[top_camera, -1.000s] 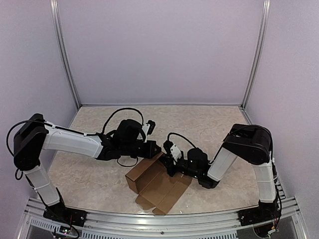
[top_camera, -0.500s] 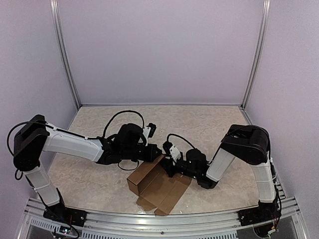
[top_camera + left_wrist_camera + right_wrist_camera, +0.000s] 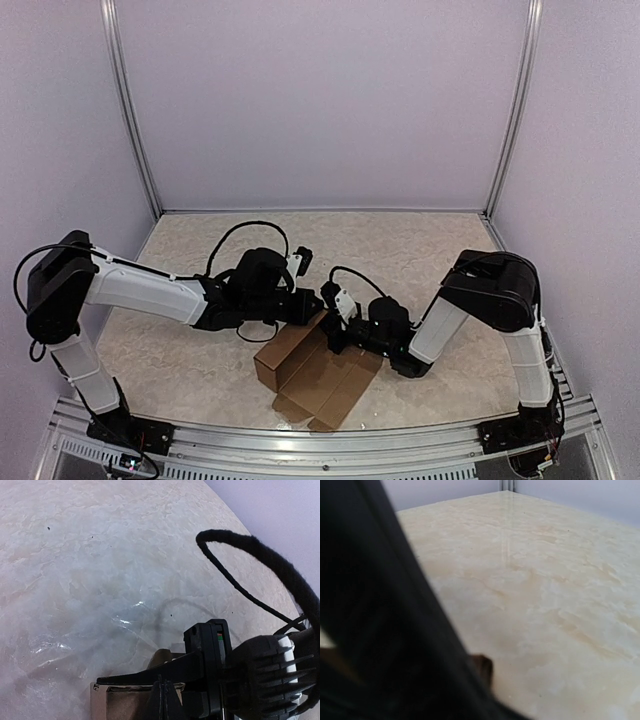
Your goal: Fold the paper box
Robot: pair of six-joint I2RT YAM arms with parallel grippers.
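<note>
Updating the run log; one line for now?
phase: folding | brown cardboard box: part-open | left gripper: at raised flap | right gripper: at raised flap

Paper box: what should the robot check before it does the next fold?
1. Is the paper box resting on the table, unfolded, with its flaps spread out? Ok.
2. Is the left gripper at the box's far corner? Ok.
3. Is the right gripper at that same far edge? Ok.
4. Does either gripper really pinch the cardboard? Cannot tell, because no view shows whether the jaws have cardboard between them.
5. Is there room between the two grippers? Hardly any. They sit very close together.
6. Is the right wrist view clear? Not ok, something dark blocks the left part of it.
</note>
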